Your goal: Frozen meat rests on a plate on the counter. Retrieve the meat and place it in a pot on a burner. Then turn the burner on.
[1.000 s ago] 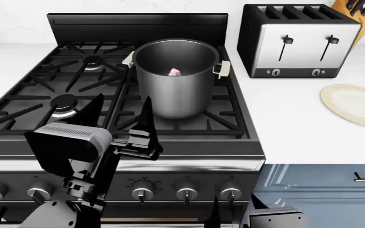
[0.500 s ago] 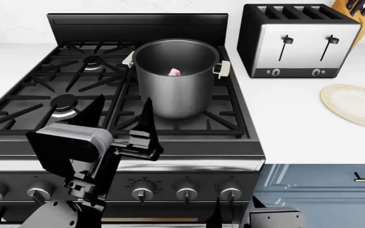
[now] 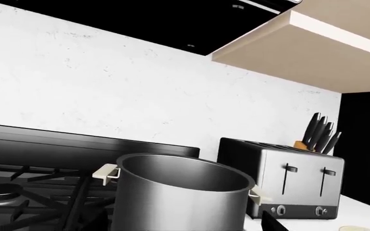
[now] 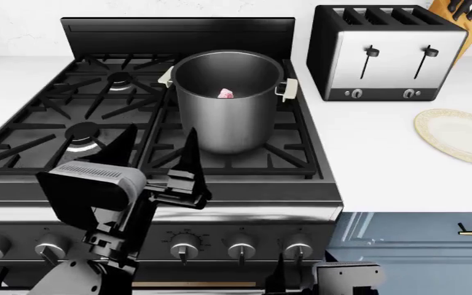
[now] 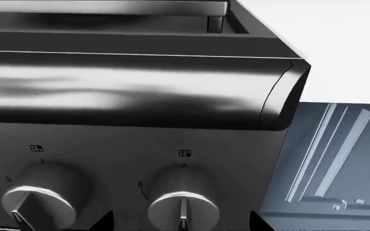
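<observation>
On the stove: pot [image 4: 226, 101] with meat [image 4: 226, 93] inside
Worktop [image 4: 383, 147]: plate [image 4: 459, 135], bare
Left fingers [image 4: 190, 147]: spread, holding nothing
Right fingers: state unclear, near knobs [image 5: 183, 204]

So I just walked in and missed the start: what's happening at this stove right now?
The frozen meat already lies inside the pot, which stands on the stove's grates, and the plate on the counter is bare. What remains is turning the burner on. The left gripper hangs open over the stove's front edge, holding nothing. The right arm is low in front of the control panel, its camera close on the rightmost knob, which no finger is touching yet.
</observation>
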{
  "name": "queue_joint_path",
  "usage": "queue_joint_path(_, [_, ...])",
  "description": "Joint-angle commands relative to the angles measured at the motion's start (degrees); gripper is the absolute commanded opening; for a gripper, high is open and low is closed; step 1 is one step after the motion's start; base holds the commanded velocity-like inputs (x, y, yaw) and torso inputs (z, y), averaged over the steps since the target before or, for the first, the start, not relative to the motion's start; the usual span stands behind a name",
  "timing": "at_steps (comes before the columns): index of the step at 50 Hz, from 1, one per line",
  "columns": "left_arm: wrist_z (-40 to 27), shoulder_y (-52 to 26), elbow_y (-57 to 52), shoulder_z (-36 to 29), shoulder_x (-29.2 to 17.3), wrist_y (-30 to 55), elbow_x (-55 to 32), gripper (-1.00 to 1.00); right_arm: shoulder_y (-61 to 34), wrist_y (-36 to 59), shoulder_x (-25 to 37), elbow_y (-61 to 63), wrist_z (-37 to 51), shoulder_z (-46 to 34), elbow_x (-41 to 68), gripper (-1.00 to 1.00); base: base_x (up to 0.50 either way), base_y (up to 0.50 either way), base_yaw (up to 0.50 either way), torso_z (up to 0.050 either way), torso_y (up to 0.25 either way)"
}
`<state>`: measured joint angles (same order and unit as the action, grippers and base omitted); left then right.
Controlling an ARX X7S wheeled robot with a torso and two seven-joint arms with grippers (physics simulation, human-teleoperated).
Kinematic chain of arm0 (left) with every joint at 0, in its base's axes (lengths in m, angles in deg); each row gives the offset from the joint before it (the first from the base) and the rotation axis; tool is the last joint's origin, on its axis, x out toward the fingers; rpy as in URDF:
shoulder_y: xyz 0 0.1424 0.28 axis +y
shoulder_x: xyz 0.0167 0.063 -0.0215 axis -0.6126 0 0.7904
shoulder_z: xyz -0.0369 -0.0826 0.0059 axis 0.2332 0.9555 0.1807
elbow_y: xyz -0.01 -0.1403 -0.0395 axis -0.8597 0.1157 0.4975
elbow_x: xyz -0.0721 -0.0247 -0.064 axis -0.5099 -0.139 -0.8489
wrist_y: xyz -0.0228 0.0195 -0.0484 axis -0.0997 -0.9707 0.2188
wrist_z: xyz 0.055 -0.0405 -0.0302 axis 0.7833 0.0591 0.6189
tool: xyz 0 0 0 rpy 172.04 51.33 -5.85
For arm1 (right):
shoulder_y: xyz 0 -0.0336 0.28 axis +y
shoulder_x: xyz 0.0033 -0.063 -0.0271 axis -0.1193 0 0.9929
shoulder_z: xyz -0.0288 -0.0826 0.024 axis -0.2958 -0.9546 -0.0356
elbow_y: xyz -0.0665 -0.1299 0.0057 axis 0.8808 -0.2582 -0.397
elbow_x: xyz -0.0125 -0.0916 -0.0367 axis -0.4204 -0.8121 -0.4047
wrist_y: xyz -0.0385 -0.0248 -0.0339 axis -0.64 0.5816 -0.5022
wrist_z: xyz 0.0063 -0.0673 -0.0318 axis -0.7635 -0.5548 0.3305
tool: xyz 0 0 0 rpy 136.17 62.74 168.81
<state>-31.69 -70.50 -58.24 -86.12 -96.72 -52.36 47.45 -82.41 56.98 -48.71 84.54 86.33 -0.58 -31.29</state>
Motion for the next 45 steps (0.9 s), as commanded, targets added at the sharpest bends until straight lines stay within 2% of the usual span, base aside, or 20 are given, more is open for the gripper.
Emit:
queue_joint_path(1, [0.02,-0.01,0.26,-0.15,0.02,-0.26,-0.06,1.0,-0.94,0.75,-0.62,-1.71,-0.28,-0.37,0.38,1.0,0.0,0.0,0.0,0.0,0.0])
queue_joint_path(45, [0.04,-0.18,0.96,-0.84,-0.11,-0.92,-0.26,1.0,-2.13,-0.58,-1.62,-5.66,-1.2,-0.05,1.37,1.0,0.0,0.0,0.0,0.0,0.0])
